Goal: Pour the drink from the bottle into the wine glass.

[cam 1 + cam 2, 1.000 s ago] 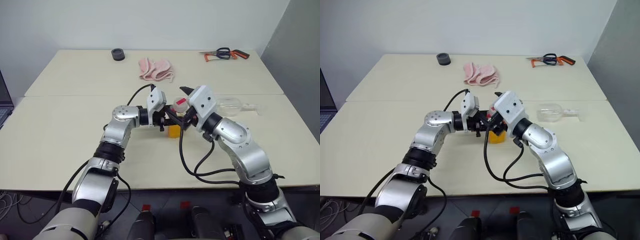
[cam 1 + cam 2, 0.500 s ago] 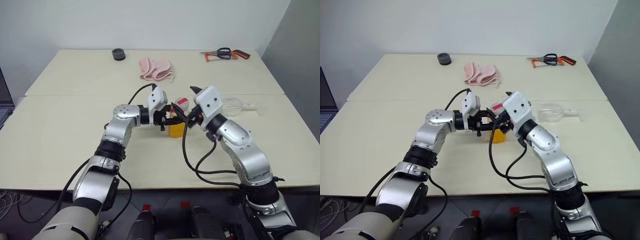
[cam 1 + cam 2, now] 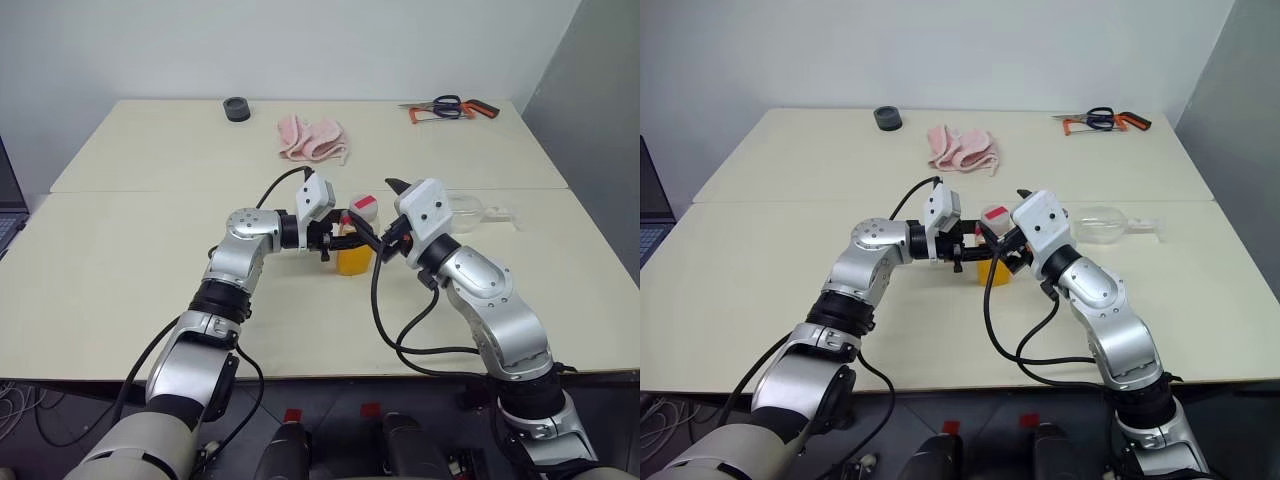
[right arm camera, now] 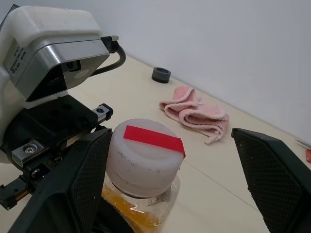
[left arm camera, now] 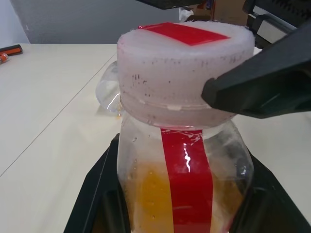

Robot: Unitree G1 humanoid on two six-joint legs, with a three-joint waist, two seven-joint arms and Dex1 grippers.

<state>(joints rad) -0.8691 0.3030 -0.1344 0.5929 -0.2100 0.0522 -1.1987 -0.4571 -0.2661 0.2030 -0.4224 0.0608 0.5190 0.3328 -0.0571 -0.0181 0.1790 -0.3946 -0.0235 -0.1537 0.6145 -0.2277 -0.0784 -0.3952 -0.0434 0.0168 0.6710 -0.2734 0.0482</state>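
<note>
I see my left gripper [image 3: 345, 240] with its jaws clamped on the bottle [image 3: 354, 245], which stands upright mid-table with its white, red-striped cap [image 4: 144, 156] on and the drink [image 5: 155, 196] inside, while my right gripper [image 4: 175, 194] has its jaws spread wide to either side of the cap. The surface is a pale cream table [image 3: 130, 270] of two butted sections against a plain light wall [image 3: 300, 45]. The wine glass [image 3: 462, 212] lies on its side behind my right arm; a pink cloth [image 3: 313, 139], a black ring [image 3: 236, 108] and scissors [image 3: 450, 107] sit near the far edge.

Cream table [image 3: 130, 260], pink cloth [image 3: 313, 138], scissors [image 3: 450, 106], glass [image 3: 463, 211]
</note>
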